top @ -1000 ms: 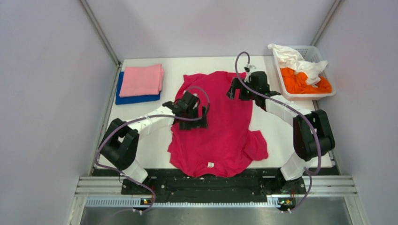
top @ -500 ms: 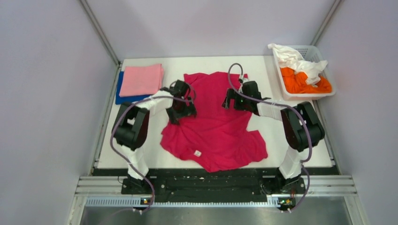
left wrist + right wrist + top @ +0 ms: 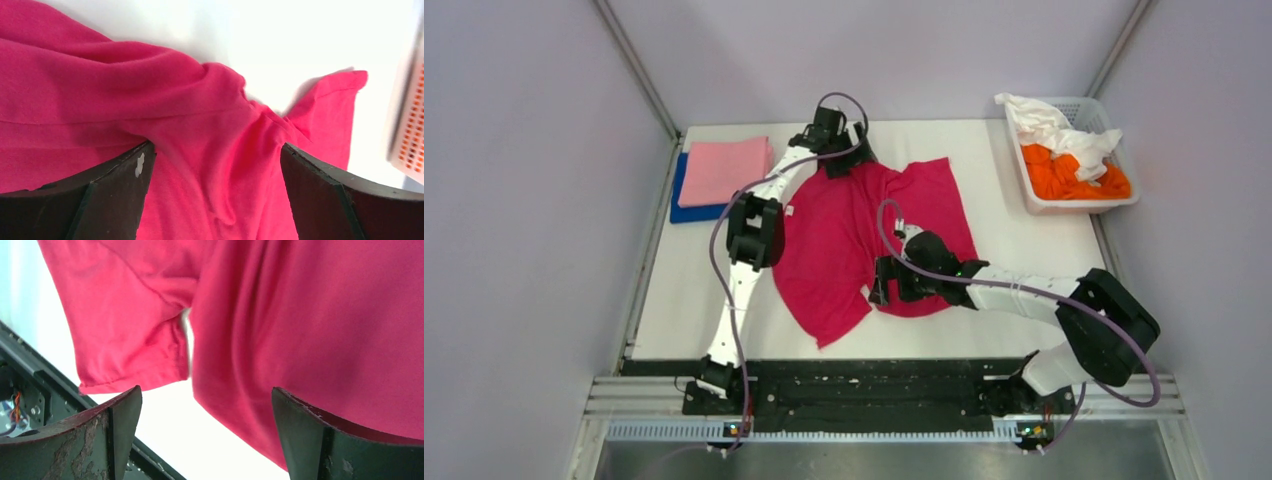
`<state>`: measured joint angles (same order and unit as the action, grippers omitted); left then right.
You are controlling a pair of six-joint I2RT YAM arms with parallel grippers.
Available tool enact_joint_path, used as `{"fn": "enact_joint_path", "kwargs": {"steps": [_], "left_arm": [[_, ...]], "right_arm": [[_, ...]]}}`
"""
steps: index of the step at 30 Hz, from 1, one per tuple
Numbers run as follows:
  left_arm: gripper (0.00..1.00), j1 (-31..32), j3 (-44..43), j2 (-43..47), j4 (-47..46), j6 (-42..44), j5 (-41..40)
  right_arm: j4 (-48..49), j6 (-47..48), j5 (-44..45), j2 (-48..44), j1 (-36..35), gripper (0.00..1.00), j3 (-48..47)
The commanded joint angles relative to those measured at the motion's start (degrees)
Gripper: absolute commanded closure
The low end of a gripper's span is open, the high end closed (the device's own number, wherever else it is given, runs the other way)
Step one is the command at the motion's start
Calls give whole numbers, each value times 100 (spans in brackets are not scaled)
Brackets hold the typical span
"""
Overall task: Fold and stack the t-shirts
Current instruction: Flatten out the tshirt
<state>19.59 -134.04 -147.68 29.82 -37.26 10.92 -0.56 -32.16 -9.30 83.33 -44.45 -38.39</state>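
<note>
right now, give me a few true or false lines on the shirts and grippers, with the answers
1. The pink shirt lies folded on the blue shirt. True.
2. The red shirt is folded. False: it lies spread and rumpled on the table.
3. The orange shirt is in the basket. True.
4. Both grippers are shut. False: the left gripper and the right gripper are both open.
5. The white shirt lies on the stack. False: it is in the basket, partly draped over its rim.
</note>
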Motion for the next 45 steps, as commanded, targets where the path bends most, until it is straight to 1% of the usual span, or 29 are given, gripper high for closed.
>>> {"fn": "enact_joint_path", "kwargs": {"steps": [1,3,4,6,9,11,13,15,19,21,23,25,28,31,33,34,35,36,38,40,42,45], "left_arm": [[1,50,-89,504,-588,163,620],[1,53,65,943,-303,389,467],[1,52,248,1237,-150,522,364],[1,80,913,1980,31,723,35],[1,235,2430,3229,22,803,-630],[1,424,3491,3977,-146,761,-899],[1,625,4516,4557,-445,647,-899],[1,809,5518,4909,-712,354,-741],[1,934,6462,4989,-963,-193,-137],[1,938,6678,4851,-903,-316,-144],[1,929,6708,4668,-697,-349,-345],[1,922,6689,4445,-514,-369,-567],[2,826,6631,4162,-279,-377,-720],[2,673,6720,4077,-219,-390,-799],[2,595,6801,4102,-240,-406,-860],[2,570,6830,4131,-240,-399,-900],[2,534,6837,4145,-229,-378,-918],[2,510,6828,4155,-215,-359,-931],[2,472,6758,4167,-170,-297,-952],[2,462,6677,4183,-108,-242,-974],[2,462,6619,4195,-107,-203,-953],[2,444,6483,4125,-49,-147,-991]], "right_arm": [[-464,280,804,-486,95,1,-622],[-733,325,1072,-486,273,1,-839],[-822,287,1051,-471,419,1,-885],[-904,184,977,-457,725,1,-863],[-911,85,964,-308,1033,1,-822],[-941,146,1019,-114,1111,1,-906],[-1040,159,1265,106,1143,1,-1091],[-1173,75,1691,340,1153,1,-1255],[-1347,-98,2225,691,1252,1,-1375],[-1453,-220,2325,701,1355,1,-1291],[-1455,-318,2358,564,1459,1,-1053],[-1506,-483,2429,288,1547,1,-735],[-1946,-806,2567,-265,1694,1,-252],[-2811,-1320,2959,-1175,1841,1,292],[-3645,-1805,3439,-1977,1939,1,536],[-4275,-2095,3637,-2423,2010,1,605],[-4691,-2316,3786,-3044,2070,1,662],[-5016,-2643,3904,-3473,2112,1,713],[-4840,-2670,3656,-4256,2131,1,827],[-4518,-2487,3420,-4721,2137,1,837],[-3809,-1873,3084,-4854,2141,1,886],[-3262,-1232,2721,-4530,2140,3,793]]}}
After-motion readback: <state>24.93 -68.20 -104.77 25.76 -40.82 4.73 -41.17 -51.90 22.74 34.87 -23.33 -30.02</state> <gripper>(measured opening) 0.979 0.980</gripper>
